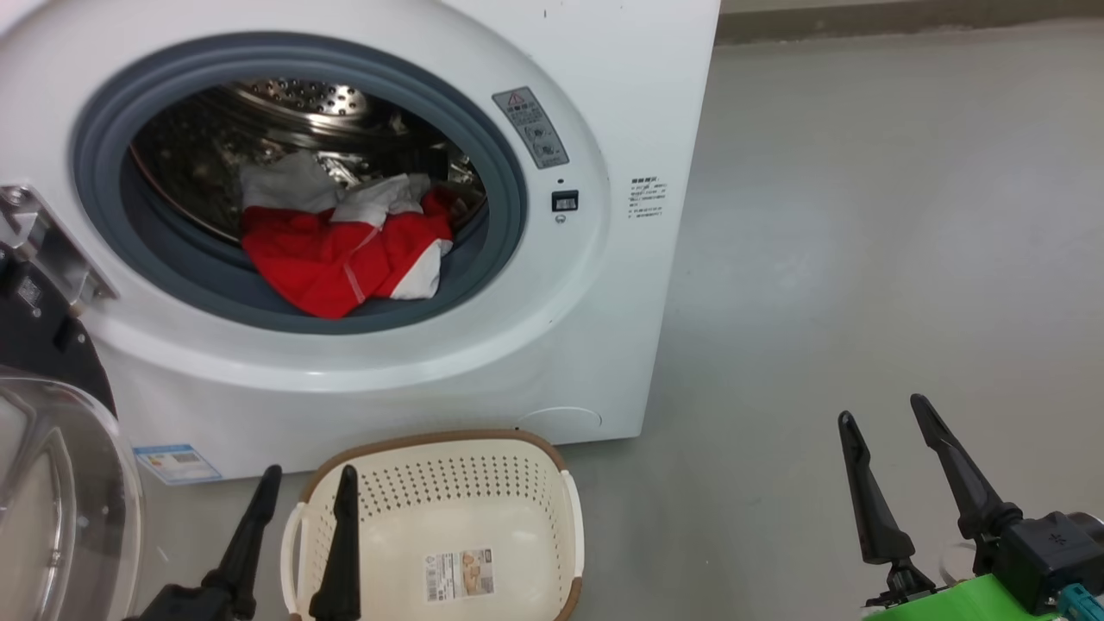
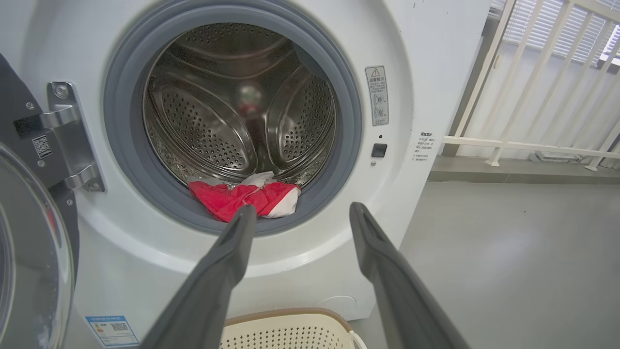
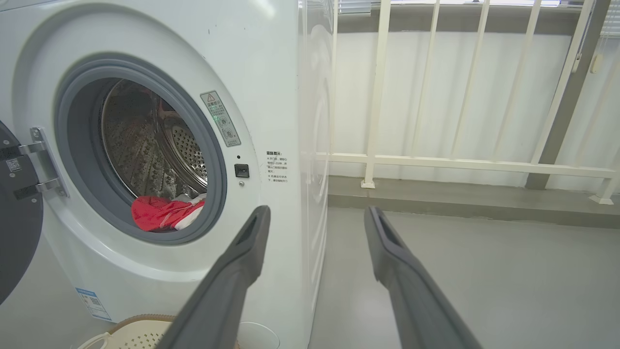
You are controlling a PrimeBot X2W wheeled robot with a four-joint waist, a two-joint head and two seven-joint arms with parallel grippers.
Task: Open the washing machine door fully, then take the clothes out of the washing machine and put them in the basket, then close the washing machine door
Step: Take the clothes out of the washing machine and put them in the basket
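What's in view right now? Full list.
washing machine: 1, white, ahead on the left
door: 1, black rim and clear glass, swung open at the machine's left
clothes: 1 heap, red and white, at the drum's front lip
basket: 1, cream with brown rim, on the floor before the machine, no clothes in it
railing: 1, white, beyond the machine
floor: grey
left gripper: 1, dark, open, by the basket
right gripper: 1, dark, open, over the floor

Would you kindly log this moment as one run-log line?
door open | clothes in drum | basket empty on floor | left gripper open | right gripper open
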